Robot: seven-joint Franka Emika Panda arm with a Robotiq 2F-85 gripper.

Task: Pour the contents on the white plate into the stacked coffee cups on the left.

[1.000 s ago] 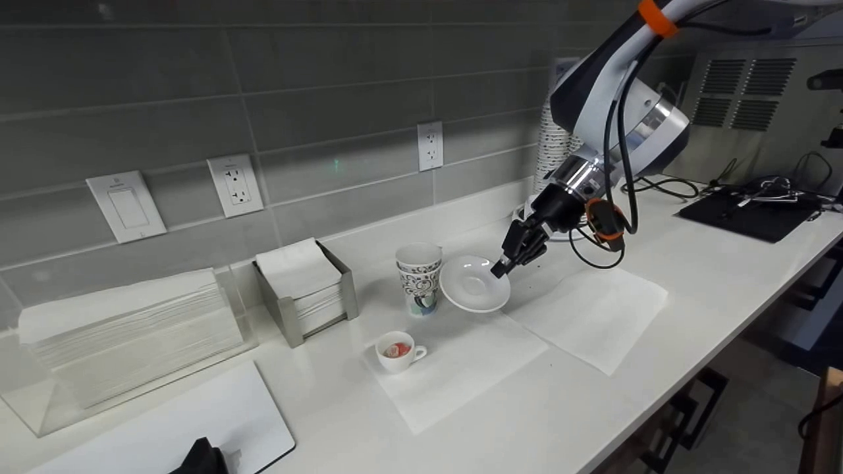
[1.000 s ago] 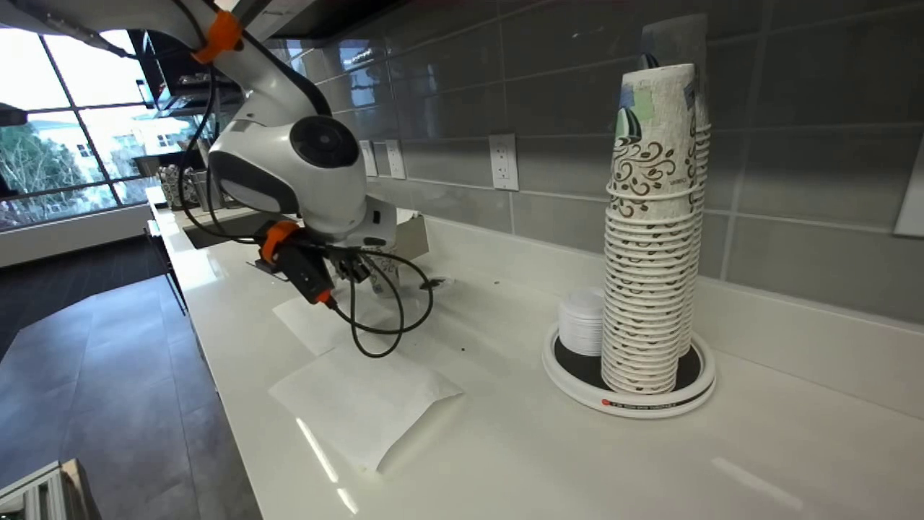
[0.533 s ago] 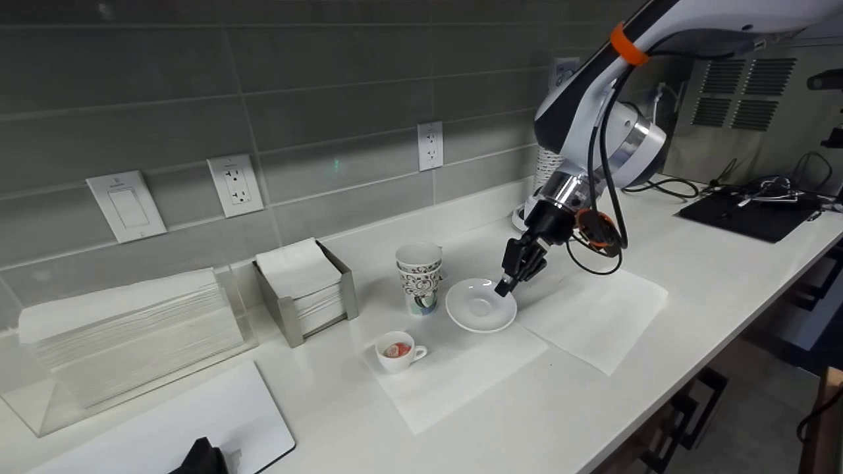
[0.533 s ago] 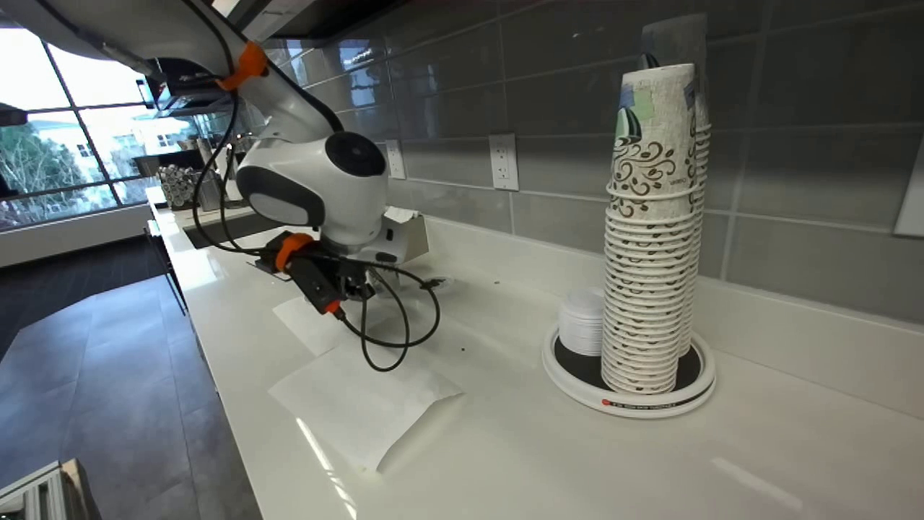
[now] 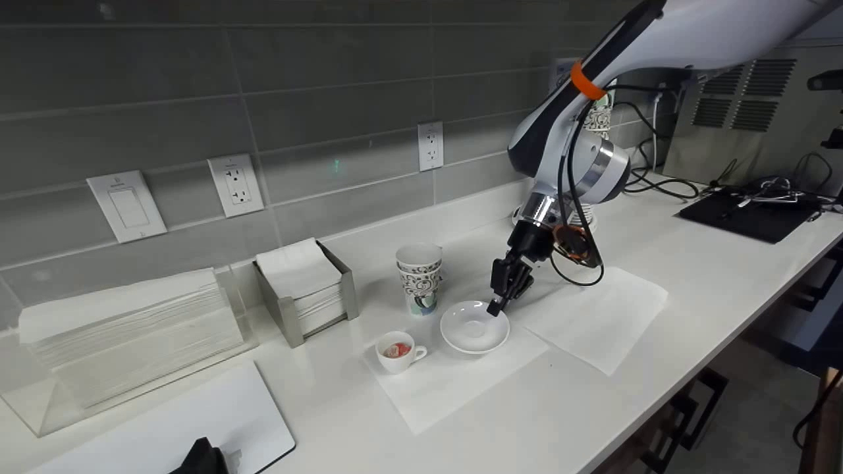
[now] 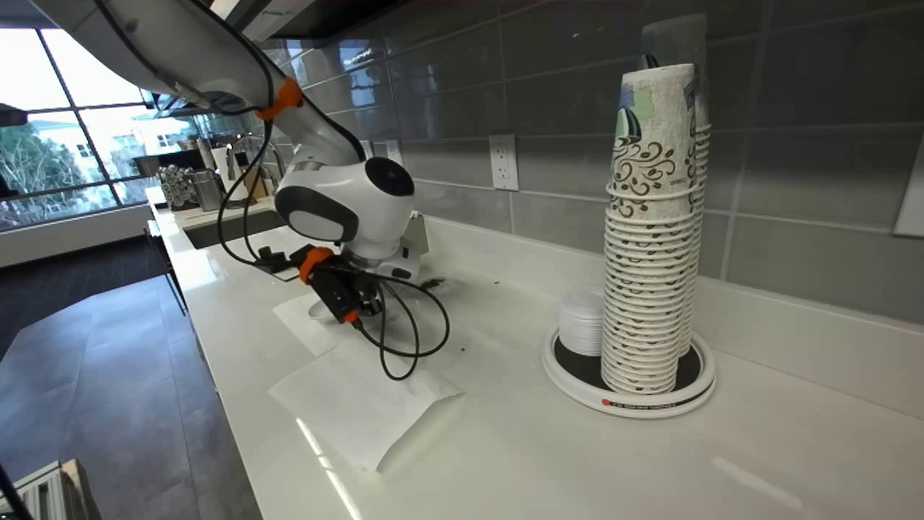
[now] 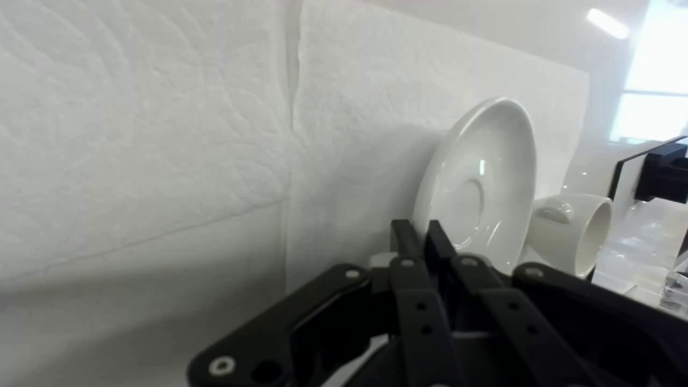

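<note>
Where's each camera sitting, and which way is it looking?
In an exterior view: above the counter, looking down at the coffee cups; the arm extends from upper right.
In an exterior view: near the cup tower, facing along the counter toward the window; the arm extends from upper left.
Wrist view: on the arm, facing the white plate; black jaws show.
Both exterior views share the arm and counter.

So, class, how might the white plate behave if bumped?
The white plate shows glossy highlights, so it may be slippery. The fingers pinch only its edge, so it could swivel. Its ceramic look suggests it's stiff but brittle.
</note>
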